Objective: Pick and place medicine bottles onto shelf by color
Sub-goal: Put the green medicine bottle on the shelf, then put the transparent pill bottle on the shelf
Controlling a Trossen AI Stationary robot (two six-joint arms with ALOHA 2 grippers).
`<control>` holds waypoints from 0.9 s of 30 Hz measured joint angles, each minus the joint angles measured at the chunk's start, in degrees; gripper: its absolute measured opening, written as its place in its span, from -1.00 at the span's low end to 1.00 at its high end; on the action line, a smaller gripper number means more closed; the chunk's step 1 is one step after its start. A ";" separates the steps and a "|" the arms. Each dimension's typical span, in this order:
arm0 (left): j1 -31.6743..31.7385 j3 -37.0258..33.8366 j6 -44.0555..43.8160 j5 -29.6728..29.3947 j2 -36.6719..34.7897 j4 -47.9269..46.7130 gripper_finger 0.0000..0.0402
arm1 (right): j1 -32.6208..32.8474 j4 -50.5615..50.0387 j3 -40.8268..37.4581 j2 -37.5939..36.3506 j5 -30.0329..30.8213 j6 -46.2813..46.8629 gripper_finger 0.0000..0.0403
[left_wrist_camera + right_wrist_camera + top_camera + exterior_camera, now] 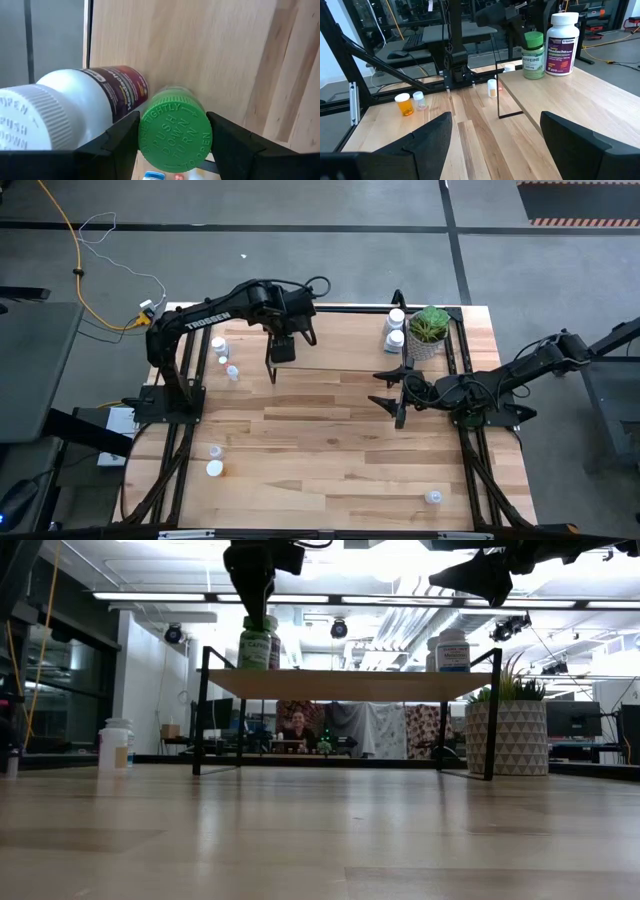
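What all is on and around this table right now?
shelf: one, light wood on black legs, back of table
green-capped bottle: one, shelf's left end
maroon-label bottle: one, white, beside the green-capped one
white bottles: two, shelf's right end
pale small bottles: three, on the table left of the shelf
orange bottle: one, front left of table
clear bottle: one, beside the orange one
lone bottle: one, pale, front right
plant: one, green, patterned white pot, on the table by the shelf's right end
person: one, in the room behind
left gripper: at the green-capped bottle
right gripper: open, empty, in front of the shelf
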 joint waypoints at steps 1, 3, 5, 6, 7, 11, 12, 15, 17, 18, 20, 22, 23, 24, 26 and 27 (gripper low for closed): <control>0.00 0.00 0.22 0.00 0.00 0.02 -0.01 | 0.00 0.00 0.00 0.00 0.00 0.02 0.46; 0.00 -0.02 0.17 -0.02 0.00 0.10 -0.01 | 0.00 0.01 0.00 0.00 -0.01 0.01 0.46; 0.00 -0.05 -0.60 -0.32 0.00 0.12 -0.01 | 0.00 0.00 0.00 0.00 0.00 -0.02 0.46; 0.00 -0.06 -0.99 -0.42 0.00 0.11 -0.01 | 0.00 0.00 0.00 0.00 0.00 -0.02 0.46; 0.00 -0.07 -1.25 -0.44 0.01 0.11 -0.01 | 0.00 0.00 0.00 0.00 0.02 -0.04 0.46; 0.00 -0.07 -1.28 -0.48 0.02 0.11 -0.01 | 0.00 0.00 0.00 0.00 0.02 -0.07 0.46; 0.00 -0.09 -1.39 -0.51 0.02 0.11 -0.01 | 0.00 0.01 0.00 0.00 0.00 -0.07 0.46; 0.00 -0.13 -2.02 -0.94 0.04 0.09 0.06 | 0.00 0.00 0.00 0.00 0.01 -0.15 0.46; -0.01 -0.24 -3.02 -1.96 0.20 -0.10 0.15 | 0.00 0.00 0.00 0.00 0.02 -0.15 0.46; 0.00 -0.29 -3.30 -2.46 0.33 -0.11 0.19 | 0.00 0.00 0.00 0.00 0.01 -0.15 0.46; 0.00 -0.29 -3.94 -2.98 0.34 -0.10 0.28 | 0.00 0.00 0.00 0.00 0.00 -0.15 0.46; 0.00 -0.29 -4.41 -2.95 0.28 -0.09 0.37 | 0.00 0.00 0.00 0.00 0.02 -0.15 0.46; 0.00 -0.29 -4.42 -2.96 0.28 -0.08 0.41 | 0.00 0.00 0.00 0.00 0.02 -0.15 0.46; -0.02 -0.29 -4.41 -2.95 0.28 -0.09 0.44 | 0.00 0.00 0.00 0.00 0.02 -0.15 0.46; -0.11 -0.27 -4.43 -2.95 0.28 -0.09 0.50 | 0.00 0.00 0.00 0.00 0.02 -0.15 0.46; -0.23 -0.27 -4.43 -2.95 0.28 -0.09 0.52 | 0.00 0.00 0.00 0.00 0.01 -0.15 0.46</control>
